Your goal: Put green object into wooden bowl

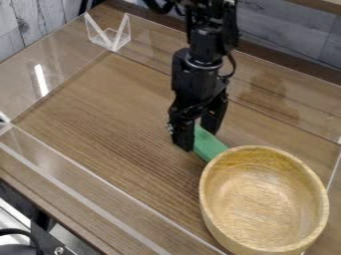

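Observation:
The green object (208,147) is a small mint-green bar lying flat on the wooden table, just beyond the upper left rim of the wooden bowl. My gripper (194,127) hangs straight down over the bar's far end, open, with a black finger on each side of it; whether the fingers touch the bar I cannot tell. The wooden bowl (264,199) is large, round and light tan, sitting at the front right with nothing inside. The arm hides the far end of the bar.
Clear acrylic walls (54,75) fence the table on the left, front and right. A small clear stand (107,32) sits at the back left corner. Bare wood-grain tabletop (107,120) stretches to the left of the gripper.

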